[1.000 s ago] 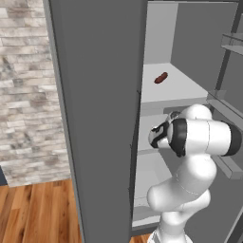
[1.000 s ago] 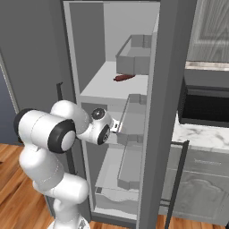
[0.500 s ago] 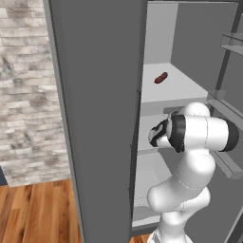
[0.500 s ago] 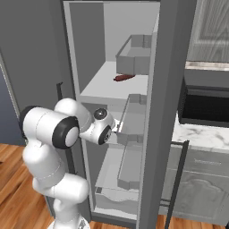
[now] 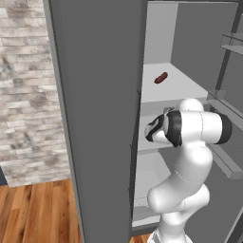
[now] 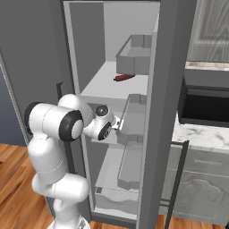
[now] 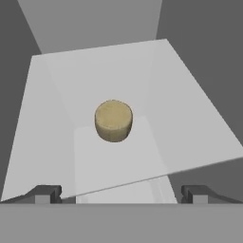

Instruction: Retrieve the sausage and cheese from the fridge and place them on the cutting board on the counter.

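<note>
The fridge (image 5: 95,118) stands open. The dark red-brown sausage (image 5: 161,78) (image 6: 124,78) lies on an upper light grey shelf. One shelf lower, my gripper (image 5: 153,130) (image 6: 117,124) reaches into the fridge at the shelf's front edge. In the hand view the pale tan cheese (image 7: 113,120) sits in the middle of that shelf, straight ahead of my gripper (image 7: 122,194) and apart from it. The fingertips (image 7: 47,193) stand wide open with nothing between them. A strip of the white marble counter (image 6: 201,134) shows at right. The cutting board is out of view.
A grey bin (image 6: 134,60) sits on the fridge's right door. Door shelves (image 5: 228,42) jut out to the right of the arm. A dark microwave (image 6: 205,105) stands on the counter. A brick wall (image 5: 28,95) lies left of the fridge door.
The arm's elbow has shifted a little and the hand has edged slightly further toward the shelf. The gripper has stayed open.
</note>
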Controlling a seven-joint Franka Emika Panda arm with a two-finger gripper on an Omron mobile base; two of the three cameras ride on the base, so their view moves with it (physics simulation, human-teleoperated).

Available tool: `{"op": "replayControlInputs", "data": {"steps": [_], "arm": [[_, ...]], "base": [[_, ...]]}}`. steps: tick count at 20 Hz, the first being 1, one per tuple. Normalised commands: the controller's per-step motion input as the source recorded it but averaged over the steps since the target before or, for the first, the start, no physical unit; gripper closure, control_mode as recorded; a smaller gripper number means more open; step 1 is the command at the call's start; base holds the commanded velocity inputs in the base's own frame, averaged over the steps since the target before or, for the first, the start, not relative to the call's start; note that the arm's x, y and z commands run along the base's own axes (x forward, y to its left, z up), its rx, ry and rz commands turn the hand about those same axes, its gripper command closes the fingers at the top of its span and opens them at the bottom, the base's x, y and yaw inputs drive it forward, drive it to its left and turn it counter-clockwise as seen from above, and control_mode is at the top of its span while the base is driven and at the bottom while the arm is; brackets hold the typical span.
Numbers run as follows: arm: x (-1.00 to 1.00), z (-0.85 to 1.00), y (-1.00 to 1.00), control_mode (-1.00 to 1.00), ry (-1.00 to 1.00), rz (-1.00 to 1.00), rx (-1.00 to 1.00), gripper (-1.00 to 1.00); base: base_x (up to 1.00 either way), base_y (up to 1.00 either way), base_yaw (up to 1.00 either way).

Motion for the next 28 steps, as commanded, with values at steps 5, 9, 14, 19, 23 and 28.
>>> {"op": "replayControlInputs", "data": {"steps": [5,9,14,19,23,28], "arm": [[0.19,-0.13,0.0,-1.0,0.0,0.0,0.02,-1.0],[0.19,-0.21,0.0,-1.0,0.0,0.0,0.01,-1.0],[0.12,-0.21,0.0,-1.0,0.0,0.0,0.0,-1.0],[0.12,-0.14,0.0,-1.0,0.0,0.0,0.0,-1.0],[0.13,-0.22,0.0,-1.0,0.0,0.01,0.0,-1.0],[0.21,-0.19,0.0,-1.0,0.0,0.01,0.0,-1.0]], "base": [[0.0,0.0,0.0],[0.0,0.0,0.0],[0.0,0.0,0.0],[0.0,0.0,0.0],[0.0,0.0,0.0],[0.0,0.0,0.0]]}}
